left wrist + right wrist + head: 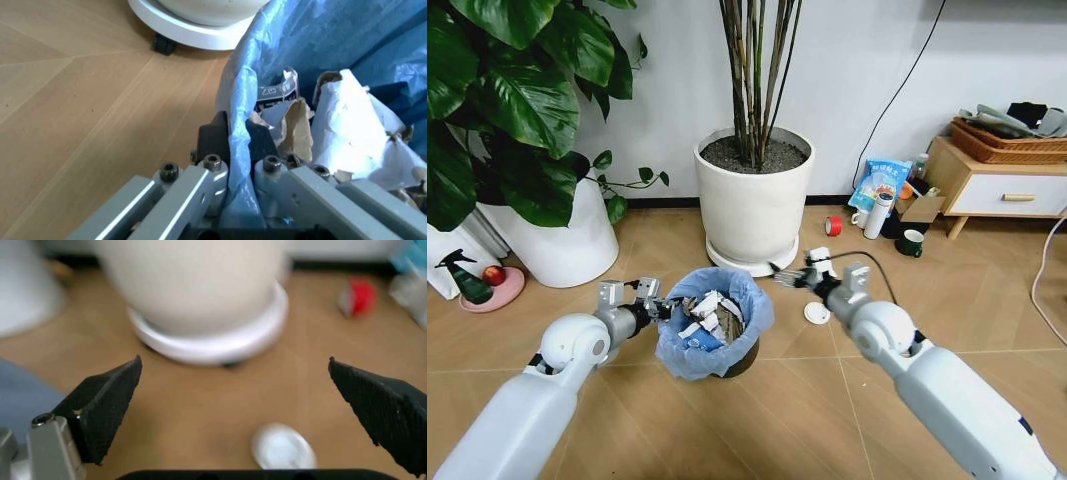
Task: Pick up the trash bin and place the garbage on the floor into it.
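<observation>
Trash bin (715,325) sits on the floor (757,420) in front of the white plant pot (753,200), stuffed with crumpled garbage (707,318). Left tool (655,308) is clenched on the bin's blue-bagged rim. Right tool (233,405) hangs spread wide, grasping nothing, over a white round disc (283,447) lying just beside the bin

1. The trash bin (715,325) is standing upright on the floor (807,400), its blue bag holding crumpled white and printed garbage (705,318).
2. A white disc (817,313) is lying just beside it.
</observation>
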`<state>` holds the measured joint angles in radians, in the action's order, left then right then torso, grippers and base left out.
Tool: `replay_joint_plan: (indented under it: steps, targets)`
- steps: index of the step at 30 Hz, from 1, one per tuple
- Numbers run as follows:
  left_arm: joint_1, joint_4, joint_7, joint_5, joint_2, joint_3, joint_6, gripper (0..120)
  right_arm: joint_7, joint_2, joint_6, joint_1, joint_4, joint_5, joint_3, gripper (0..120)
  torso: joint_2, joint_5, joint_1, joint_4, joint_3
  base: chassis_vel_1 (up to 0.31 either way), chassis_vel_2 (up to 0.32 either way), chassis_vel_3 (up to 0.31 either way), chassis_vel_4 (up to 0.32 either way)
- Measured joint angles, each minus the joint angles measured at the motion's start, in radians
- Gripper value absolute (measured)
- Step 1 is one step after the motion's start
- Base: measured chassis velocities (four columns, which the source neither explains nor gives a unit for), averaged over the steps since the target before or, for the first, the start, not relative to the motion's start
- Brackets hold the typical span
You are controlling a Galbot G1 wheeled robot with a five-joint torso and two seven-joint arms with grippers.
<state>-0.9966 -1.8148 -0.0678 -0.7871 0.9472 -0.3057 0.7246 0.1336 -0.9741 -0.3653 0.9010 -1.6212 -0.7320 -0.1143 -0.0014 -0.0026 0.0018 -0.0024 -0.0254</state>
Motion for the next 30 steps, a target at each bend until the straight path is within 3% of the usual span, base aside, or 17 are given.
replay_joint_plan:
  steps: [7,10,18,30]
  targets:
    - [-0.008,-0.01,-0.001,0.001,-0.005,0.001,-0.001,0,0.0,-0.074,0.027,-0.016,0.279,0.076,-0.043,100,0.0,-0.0003,0.0,-0.0002,0.0,0.0,0.0,0.0,0.0]
    - [-0.02,-0.019,-0.001,0.001,-0.011,-0.002,-0.001,0,-0.012,-0.148,0.047,-0.061,0.435,0.126,-0.059,100,0.0,-0.0004,0.0,0.0001,0.0,0.0,0.0,0.0,0.0]
    - [-0.036,-0.034,0.001,0.002,-0.019,-0.005,-0.001,0,-0.051,-0.29,0.076,-0.179,0.697,0.195,-0.096,100,0.0,0.0,0.0,0.0004,0.0,0.0,0.0,0.0,0.0]
    - [-0.043,-0.038,0.003,0.002,-0.017,-0.005,-0.002,0,-0.074,-0.352,0.089,-0.258,0.877,0.235,-0.156,100,0.0,-0.0003,0.0,0.0,0.0,0.0,0.0,0.0,0.0]
